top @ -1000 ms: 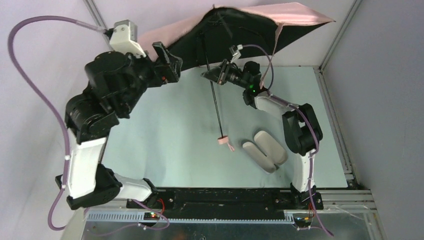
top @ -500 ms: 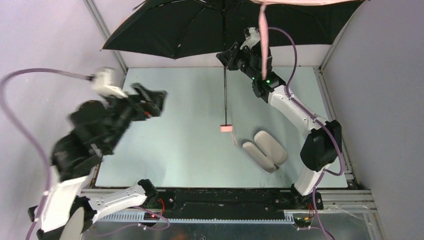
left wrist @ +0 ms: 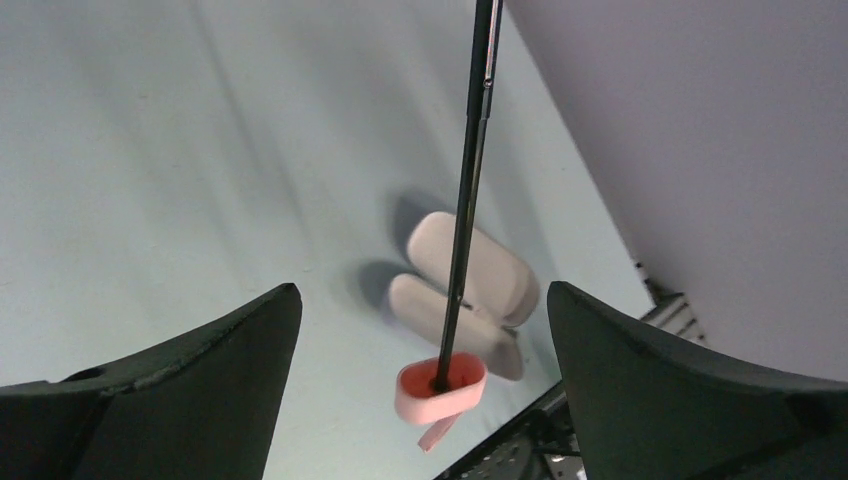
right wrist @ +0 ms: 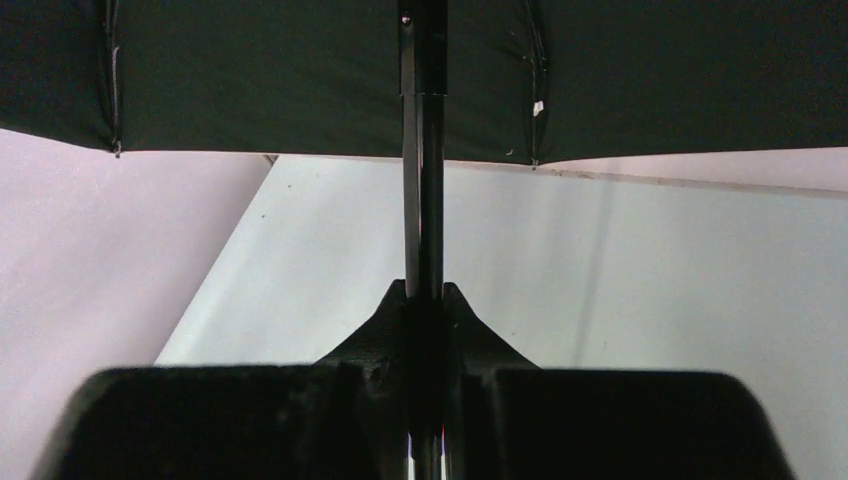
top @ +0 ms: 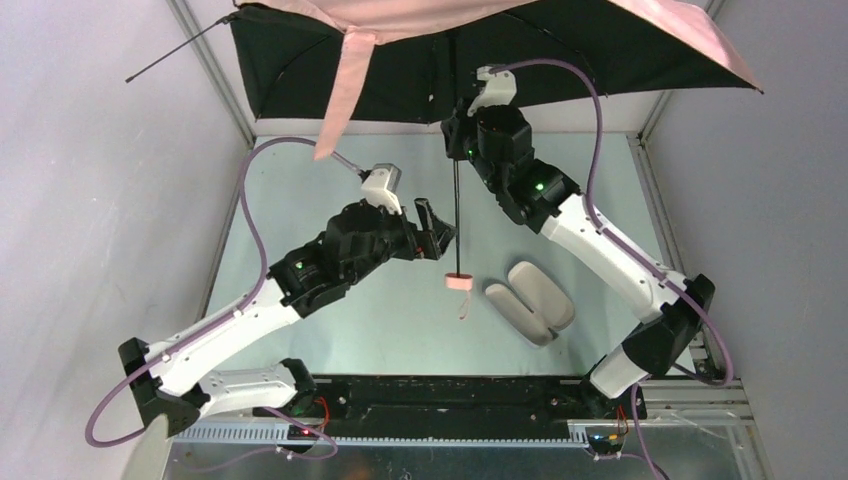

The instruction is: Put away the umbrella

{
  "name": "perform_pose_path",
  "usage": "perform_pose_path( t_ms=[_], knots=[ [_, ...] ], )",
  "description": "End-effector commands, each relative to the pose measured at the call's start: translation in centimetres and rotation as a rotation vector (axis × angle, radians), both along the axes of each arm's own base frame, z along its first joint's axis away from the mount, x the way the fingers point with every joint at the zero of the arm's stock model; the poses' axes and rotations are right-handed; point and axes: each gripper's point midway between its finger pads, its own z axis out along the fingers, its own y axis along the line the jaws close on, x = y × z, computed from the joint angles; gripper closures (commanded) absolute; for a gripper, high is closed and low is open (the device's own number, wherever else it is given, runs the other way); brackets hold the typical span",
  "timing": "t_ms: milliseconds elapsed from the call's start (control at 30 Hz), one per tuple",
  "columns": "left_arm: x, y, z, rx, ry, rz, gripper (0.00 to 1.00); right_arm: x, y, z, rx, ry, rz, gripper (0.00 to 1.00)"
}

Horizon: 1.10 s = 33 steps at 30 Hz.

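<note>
The umbrella is open, its pale pink canopy [top: 420,15] with a black underside [top: 400,70] spread across the back of the cell. A pink strap hangs from the canopy [top: 345,85]. Its dark shaft [top: 456,220] runs down to a short pink handle [top: 459,281] well above the table. My right gripper [top: 456,140] is shut on the shaft high up, near the canopy; in the right wrist view the jaws [right wrist: 424,310] pinch it below the black underside [right wrist: 650,70]. My left gripper [top: 438,232] is open, just left of the shaft. In the left wrist view [left wrist: 422,300] the shaft [left wrist: 468,200] and handle [left wrist: 441,388] lie between the fingers, untouched.
A pale grey hard case [top: 530,300] lies open on the table right of the handle; it also shows in the left wrist view [left wrist: 470,285]. Metal frame posts [top: 215,70] stand at the back corners. A black rail [top: 450,395] runs along the near edge.
My left arm has swung in from the far left to the shaft near the handle. My right arm has shifted the umbrella, and its canopy has tipped so the pink top shows.
</note>
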Motion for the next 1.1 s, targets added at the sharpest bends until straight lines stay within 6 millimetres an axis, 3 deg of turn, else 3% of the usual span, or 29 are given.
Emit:
perform_pose_path(
  t_ms=[0,100,267,333,400,433,467,500,533,600,633,667,700,733,767,800,867,967,1067],
  knots=[
    [-0.3,-2.7,2.3,-0.194,-0.037,-0.069,0.02,-2.0,-2.7,6.4,0.15,-0.106,-0.074,1.0],
    [-0.4,-2.8,1.0,-0.206,-0.015,-0.067,0.16,-3.0,-2.7,6.5,0.21,-0.079,-0.062,1.0],
    [-0.6,-3.6,-0.6,-0.228,0.015,-0.09,0.19,-4.4,-1.7,6.5,0.209,-0.073,-0.048,1.0],
    [-0.5,-3.7,-1.1,-0.22,0.026,-0.087,0.29,-4.9,-1.4,6.4,0.208,-0.068,-0.04,1.0],
    [-0.4,-3.9,-1.8,-0.198,0.044,-0.085,0.57,-5.2,-1.2,6.3,0.203,-0.063,-0.036,1.0],
    [-0.4,-3.9,-2.1,-0.184,0.056,-0.084,0.64,-5.4,-1.2,6.4,0.203,-0.065,-0.031,1.0],
    [-0.4,-4.1,-2.0,-0.181,0.06,-0.087,0.8,-5.5,-1.1,6.2,0.195,-0.061,-0.024,1.0],
    [-0.5,-4.0,-2.3,-0.169,0.073,-0.088,0.9,-5.8,-0.9,6.1,0.188,-0.061,-0.004,0.97],
    [-0.5,-4.1,-2.1,-0.172,0.076,-0.09,0.97,-5.8,-0.8,5.8,0.172,-0.063,0.007,0.83],
    [-0.8,-4.0,-2.1,-0.19,0.086,-0.095,1.0,-6.1,-0.6,5.1,0.166,-0.052,0.054,0.63],
    [-0.9,-4.1,-2.2,-0.221,0.082,-0.099,1.0,-6.8,0.0,5.3,0.183,-0.046,0.136,0.59],
    [-1.0,-4.2,-0.3,-0.296,0.038,-0.122,1.0,-6.2,-0.4,4.3,0.216,-0.017,0.153,0.55],
    [-1.3,-4.1,-1.0,-0.318,0.044,-0.128,1.0,-6.4,-0.5,5.7,0.279,-0.043,0.263,0.52],
    [-1.6,-4.1,1.1,-0.392,-0.006,-0.153,1.0,-7.8,0.9,4.3,0.344,0.019,0.413,0.45],
    [-1.8,-4.0,1.0,-0.41,-0.006,-0.157,1.0,-6.9,-0.3,4.1,0.396,-0.01,0.431,0.4],
    [-2.2,-4.0,2.0,-0.444,-0.028,-0.176,1.0,-7.7,0.0,4.2,0.452,0.022,0.509,0.32],
    [-2.7,-4.2,2.5,-0.454,-0.038,-0.212,1.0,-7.2,-0.8,3.6,0.486,0.036,0.536,0.23],
    [-2.9,-4.2,2.8,-0.453,-0.044,-0.222,1.0,-5.4,-2.3,1.9,0.52,0.121,0.507,0.16],
    [-3.0,-4.2,2.5,-0.452,-0.038,-0.223,1.0,-4.8,-2.4,0.7,0.562,0.206,0.543,0.13]
  ],
)
